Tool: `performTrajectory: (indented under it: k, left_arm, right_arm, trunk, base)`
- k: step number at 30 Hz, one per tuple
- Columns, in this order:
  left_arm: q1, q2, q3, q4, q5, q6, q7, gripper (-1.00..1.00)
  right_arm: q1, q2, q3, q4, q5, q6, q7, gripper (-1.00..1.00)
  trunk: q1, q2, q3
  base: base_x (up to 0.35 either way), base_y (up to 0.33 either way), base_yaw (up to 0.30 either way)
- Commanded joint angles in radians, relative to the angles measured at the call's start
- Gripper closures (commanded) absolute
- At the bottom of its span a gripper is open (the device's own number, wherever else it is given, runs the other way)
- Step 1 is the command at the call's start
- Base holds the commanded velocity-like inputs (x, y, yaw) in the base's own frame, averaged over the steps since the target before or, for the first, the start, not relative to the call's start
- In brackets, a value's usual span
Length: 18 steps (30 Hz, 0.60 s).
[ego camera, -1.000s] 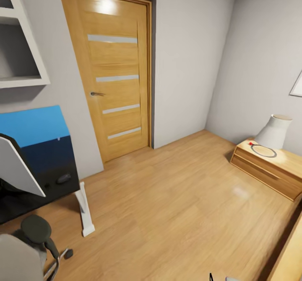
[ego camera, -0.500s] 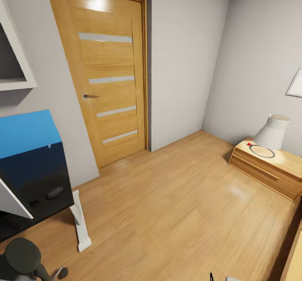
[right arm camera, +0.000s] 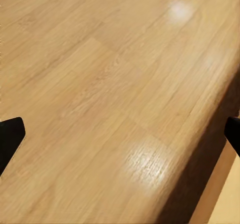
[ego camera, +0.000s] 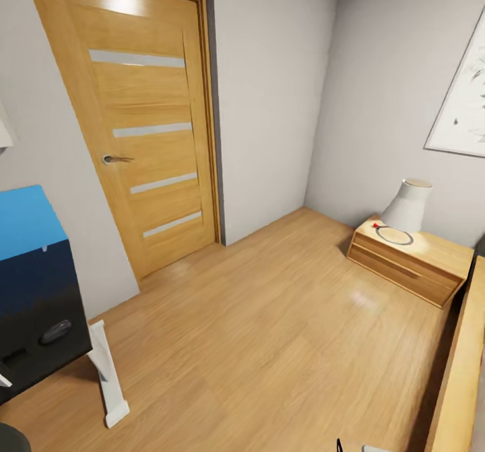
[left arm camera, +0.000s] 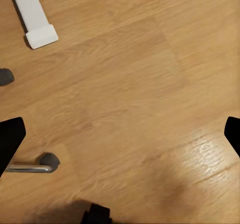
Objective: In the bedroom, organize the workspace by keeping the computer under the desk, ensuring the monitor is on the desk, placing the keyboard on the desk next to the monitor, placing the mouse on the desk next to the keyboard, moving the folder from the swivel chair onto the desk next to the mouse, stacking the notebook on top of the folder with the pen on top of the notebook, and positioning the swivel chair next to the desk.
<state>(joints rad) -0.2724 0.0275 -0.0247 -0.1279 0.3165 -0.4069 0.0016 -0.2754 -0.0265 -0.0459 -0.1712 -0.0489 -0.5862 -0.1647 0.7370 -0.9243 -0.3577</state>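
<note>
Both grippers are seen spread wide and empty: left gripper (left arm camera: 120, 134) and right gripper (right arm camera: 120, 139) hang over bare floor (ego camera: 283, 331). Ahead-left of them, the mouse (ego camera: 55, 331) lies on the desk (ego camera: 37, 304). Other items cannot be judged; most of the task is taken as left.

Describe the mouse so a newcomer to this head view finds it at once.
Start at the wooden door, then drop to the black desk with the blue back panel at the view's lower left. The mouse is the small rounded dark lump lying on that glossy top.
</note>
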Motion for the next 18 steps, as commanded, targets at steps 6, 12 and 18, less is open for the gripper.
performTrajectory:
  k: [6,12,18]
  left_arm:
    - [-0.001,0.0,-0.003,0.001,0.004,-0.003,0.0,-1.0]
    - [-0.001,0.0,-0.003,0.001,0.004,-0.003,0.0,-1.0]
    - [-0.001,0.0,-0.004,0.001,0.004,-0.003,0.0,-1.0]
  right_arm:
    - [-0.001,0.0,-0.002,0.001,-0.005,-0.004,0.004,-1.0]
    - [-0.001,0.0,-0.003,0.001,-0.005,-0.004,0.004,-1.0]
    - [-0.001,0.0,-0.003,0.001,-0.005,-0.004,0.004,-1.0]
  trunk:
    - [0.001,-0.001,-0.001]
    - [0.001,-0.001,-0.001]
    - [0.001,-0.001,-0.001]
  base:
    - [0.286,0.151,-0.014]
    - [0.308,0.128,-0.003]
    - [0.32,0.043,-0.001]
